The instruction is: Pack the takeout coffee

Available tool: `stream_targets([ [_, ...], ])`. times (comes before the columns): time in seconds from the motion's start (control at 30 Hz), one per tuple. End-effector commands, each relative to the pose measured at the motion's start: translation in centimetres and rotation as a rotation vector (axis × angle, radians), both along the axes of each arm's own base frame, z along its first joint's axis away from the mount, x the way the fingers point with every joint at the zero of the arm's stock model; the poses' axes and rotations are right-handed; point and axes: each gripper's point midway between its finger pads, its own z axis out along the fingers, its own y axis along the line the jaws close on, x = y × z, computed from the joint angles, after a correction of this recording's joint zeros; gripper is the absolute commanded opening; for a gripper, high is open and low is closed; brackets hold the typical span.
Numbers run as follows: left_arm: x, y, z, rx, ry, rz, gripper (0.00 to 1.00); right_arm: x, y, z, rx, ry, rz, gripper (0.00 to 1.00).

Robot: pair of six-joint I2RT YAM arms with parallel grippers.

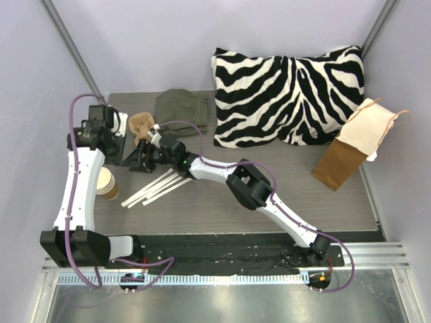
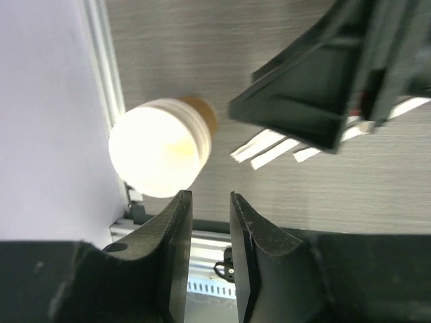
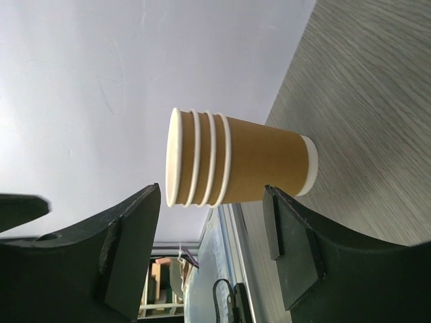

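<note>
The takeout coffee cup (image 1: pixel 106 183) is the top of a short stack of nested tan-brown paper cups with pale rims. The stack stands upright at the table's left edge. It shows from above in the left wrist view (image 2: pixel 158 148) and side-on in the right wrist view (image 3: pixel 236 158). My right gripper (image 1: pixel 135 160) is open wide and empty (image 3: pixel 210 196), with the stack just beyond its fingertips, not touching. My left gripper (image 2: pixel 207 229) is above the table, its jaws a narrow gap apart with nothing between them. The tan pulp carrier (image 1: pixel 140 124) lies beyond the right gripper. No black lid shows.
White flat strips (image 1: pixel 158 188) lie right of the cups. A grey-green cloth (image 1: pixel 182 104) and a zebra pillow (image 1: pixel 289 94) are at the back. A brown paper bag (image 1: pixel 340 165) with a cream cloth bag (image 1: pixel 370 131) is at the right. The wall is close on the left.
</note>
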Motion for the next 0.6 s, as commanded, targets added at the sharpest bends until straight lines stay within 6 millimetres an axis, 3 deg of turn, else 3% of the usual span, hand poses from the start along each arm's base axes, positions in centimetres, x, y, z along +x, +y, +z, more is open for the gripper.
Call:
stream_targets([
  [0.0, -2.5, 2.1, -1.3, 0.027, 0.095, 0.013, 0.33, -0.6, 0.7, 4.8, 0.09, -0.088, 0.021, 0.7],
  [0.23, -2.4, 2.5, -4.5, 0.039, 0.176, -0.007, 0.31, -0.8, 0.7, 4.7, 0.091, -0.083, 0.027, 0.7],
  [0.57, -1.7, 3.9, -6.1, 0.068, 0.188, 0.005, 0.31, -1.1, 0.6, 4.1, 0.1, -0.054, 0.038, 0.7],
])
